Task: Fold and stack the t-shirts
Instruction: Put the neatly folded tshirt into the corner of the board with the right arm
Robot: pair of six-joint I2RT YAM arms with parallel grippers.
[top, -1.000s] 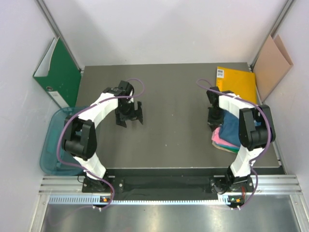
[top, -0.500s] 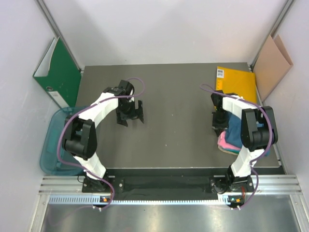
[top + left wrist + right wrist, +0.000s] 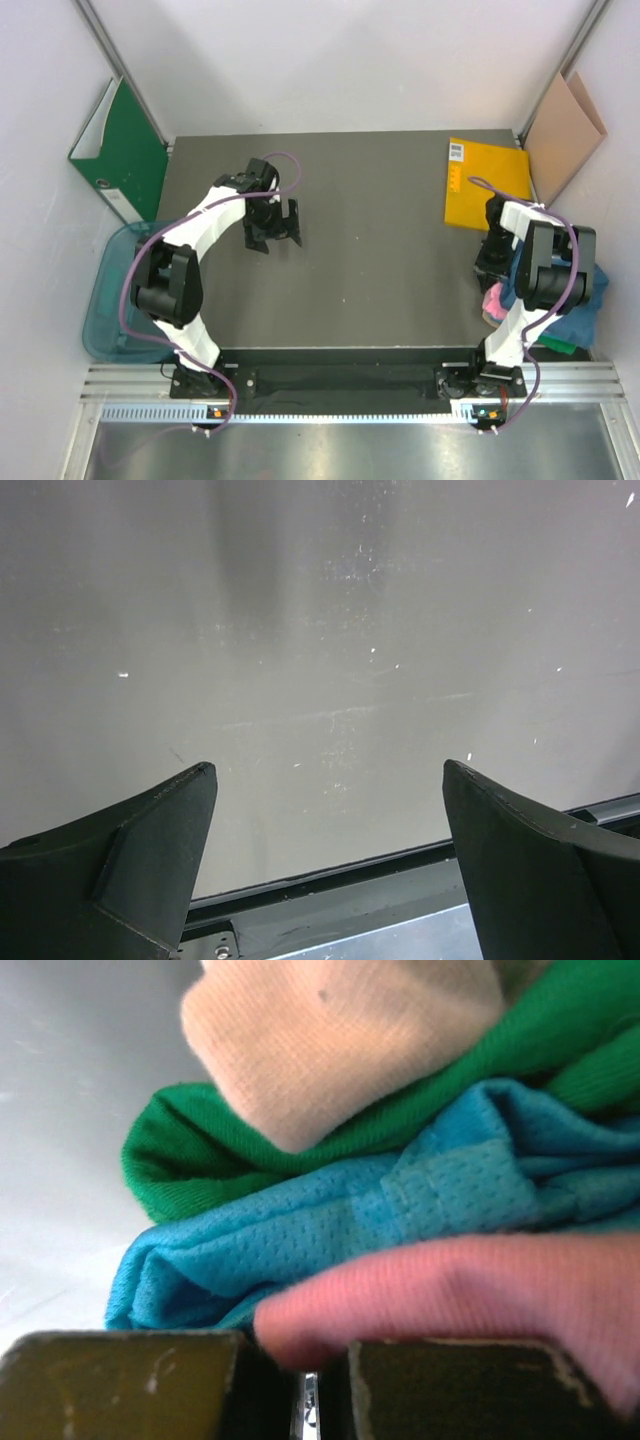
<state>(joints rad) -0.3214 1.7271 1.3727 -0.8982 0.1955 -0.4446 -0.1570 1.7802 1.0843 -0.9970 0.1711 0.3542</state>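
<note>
On the table (image 3: pixel 380 250), the right gripper (image 3: pixel 305 1400), pinching the pink t-shirt (image 3: pixel 480 1290), is dragging the pile (image 3: pixel 580 305) lower-right, left gripper (image 3: pixel 328 770) gaping.

White shells over black joints on left arm (image 3: pixel 200 225) and right arm (image 3: pixel 505 340); purple cables (image 3: pixel 288 163); black wedge fingers (image 3: pixel 140 860) on left hand (image 3: pixel 328 770), scuffed pads (image 3: pixel 120 1385) on right hand (image 3: pixel 298 1365).
</note>
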